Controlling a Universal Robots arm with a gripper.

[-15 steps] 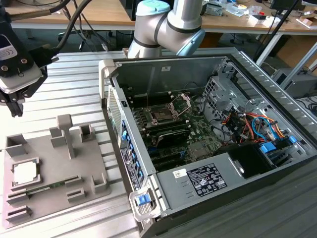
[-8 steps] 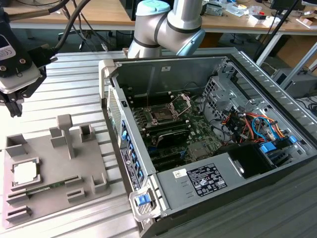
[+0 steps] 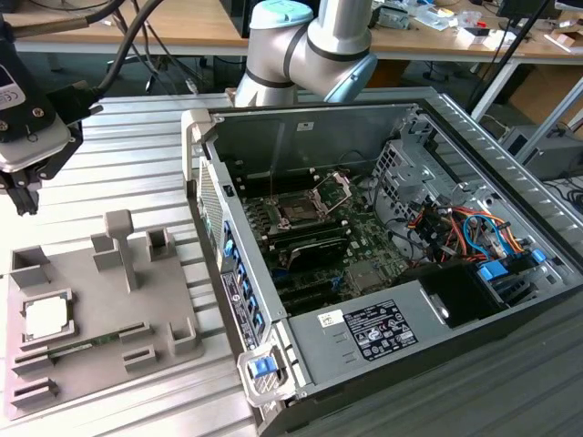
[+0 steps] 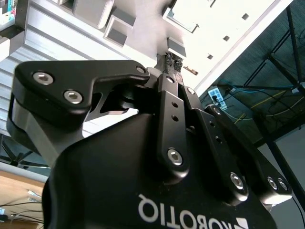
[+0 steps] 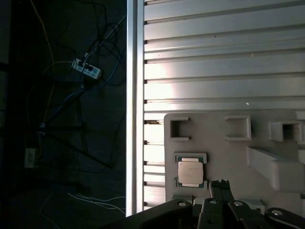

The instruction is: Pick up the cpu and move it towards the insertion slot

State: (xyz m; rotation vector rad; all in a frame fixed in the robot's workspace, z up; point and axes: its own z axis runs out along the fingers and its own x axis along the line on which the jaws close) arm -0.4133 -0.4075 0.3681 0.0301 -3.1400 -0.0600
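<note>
Hovering pincer [image 5: 220,183], closed up and empty, near cpu [image 5: 190,172] in grey tray [image 5: 224,152], insertion slot [image 3: 301,211] well apart

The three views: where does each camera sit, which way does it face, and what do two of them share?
Exterior view: off the arm, looking down on the tray, the open computer case and the insertion slot; the arm and the gripper show.
Second wrist view: behind the shut gripper, looking along it to the tray.
First wrist view: by the gripper, looking down on the cpu in its tray recess.
Shared: the exterior and first wrist views both show the cpu.
</note>
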